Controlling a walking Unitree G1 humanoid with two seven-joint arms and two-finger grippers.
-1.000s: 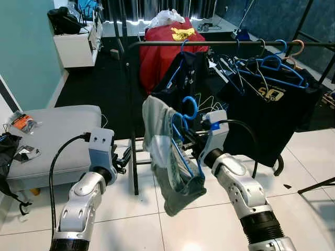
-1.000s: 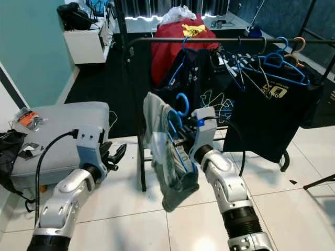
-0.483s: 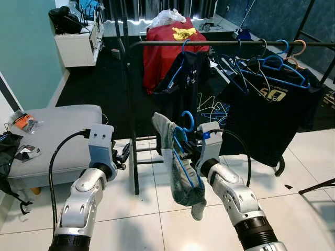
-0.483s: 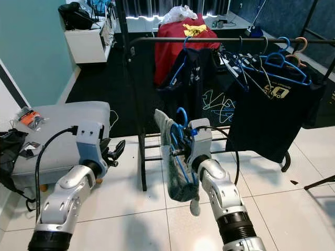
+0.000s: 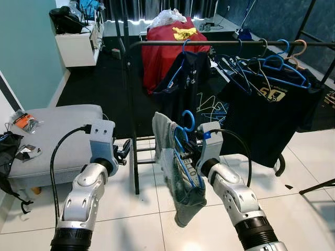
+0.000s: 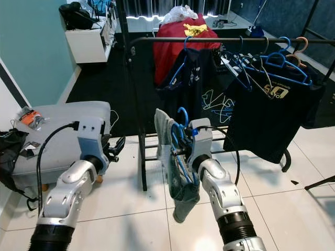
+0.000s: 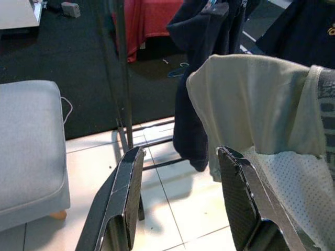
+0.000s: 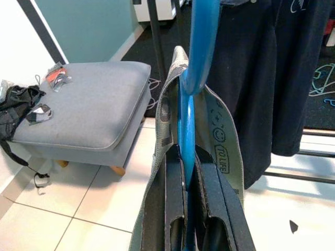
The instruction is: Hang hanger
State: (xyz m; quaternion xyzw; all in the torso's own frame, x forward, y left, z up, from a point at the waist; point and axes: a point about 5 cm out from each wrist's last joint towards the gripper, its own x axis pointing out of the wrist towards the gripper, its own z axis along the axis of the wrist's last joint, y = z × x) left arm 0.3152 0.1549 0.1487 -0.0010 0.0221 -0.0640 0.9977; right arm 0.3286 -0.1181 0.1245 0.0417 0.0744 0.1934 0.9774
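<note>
1. Gripping the blue hanger [image 5: 183,140], the right gripper [image 5: 191,151] is pinching its neck between closed fingers [image 8: 172,209], below and in front of the black clothes rail [image 5: 220,44].
2. Draping over that hanger, a grey-green garment [image 5: 178,172] is hanging down above the white tiled floor [image 5: 141,219].
3. Hovering near the grey ottoman [image 5: 57,136], the left gripper [image 7: 178,204] is holding its fingers [image 7: 123,204] wide apart, empty.
4. Hanging on the rail, dark shirts [image 5: 267,104] are sitting on other hangers.

The grey shirt [image 5: 175,162] hides only part of the blue hanger [image 5: 184,140].
</note>
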